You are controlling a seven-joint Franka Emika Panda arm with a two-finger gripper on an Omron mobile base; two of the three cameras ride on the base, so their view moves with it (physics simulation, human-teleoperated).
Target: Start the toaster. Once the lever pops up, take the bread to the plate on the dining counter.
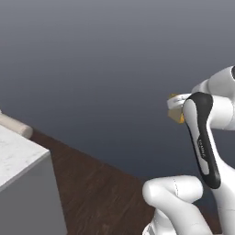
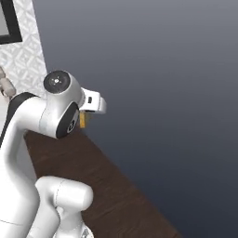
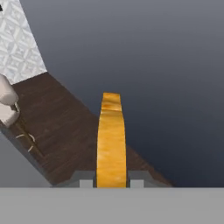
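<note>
Golden-crusted bread [image 3: 111, 140] edge-on, long axis pointing away from tool [image 3: 111, 183] | tool clenched on bread | marble counter [image 1: 16, 158] low, off to tool's left

Rendered domestic kitchen with a dining area. Indicators: a white marble surface [image 1: 18, 158] with a grey side panel at left, a beige round stool [image 3: 6, 98] on slim legs, dark wood plank flooring [image 1: 101, 193], a wall of white patterned tile [image 2: 28, 60], and a dark-framed panel [image 2: 8, 21] on that wall.
</note>
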